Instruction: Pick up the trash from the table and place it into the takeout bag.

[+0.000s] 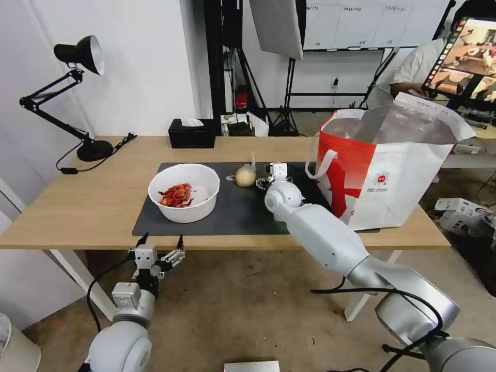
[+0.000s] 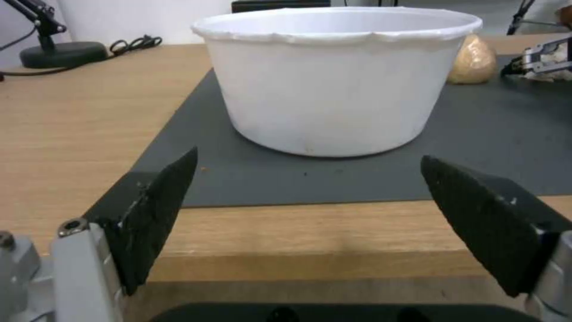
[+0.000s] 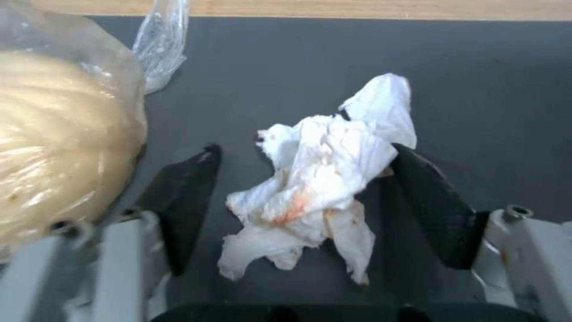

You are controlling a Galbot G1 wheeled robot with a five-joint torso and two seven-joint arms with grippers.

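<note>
The right gripper (image 3: pixel 304 197) stands open around the crumpled white tissue (image 3: pixel 321 179) on the dark grey mat (image 3: pixel 477 89), beside the knotted clear bag (image 3: pixel 60 143). The left gripper (image 1: pixel 160 245) is held open just in front of the table (image 1: pixel 77 206) edge. The logo on the takeout bag (image 1: pixel 403 181) is unreadable.

A studio-like robotics lab: black light stands and tripods (image 1: pixel 289 98) crowd the upper centre, a white planning board (image 1: pixel 372 23) hangs at upper right beside a lit monitor (image 1: pixel 465 57), and a black articulated desk lamp (image 1: pixel 72 98) stands upper left on the long light-wood table (image 1: pixel 77 201).

Stained crumpled tissue (image 3: pixel 321 179) lies beside the knotted bag (image 3: pixel 65 143).
</note>
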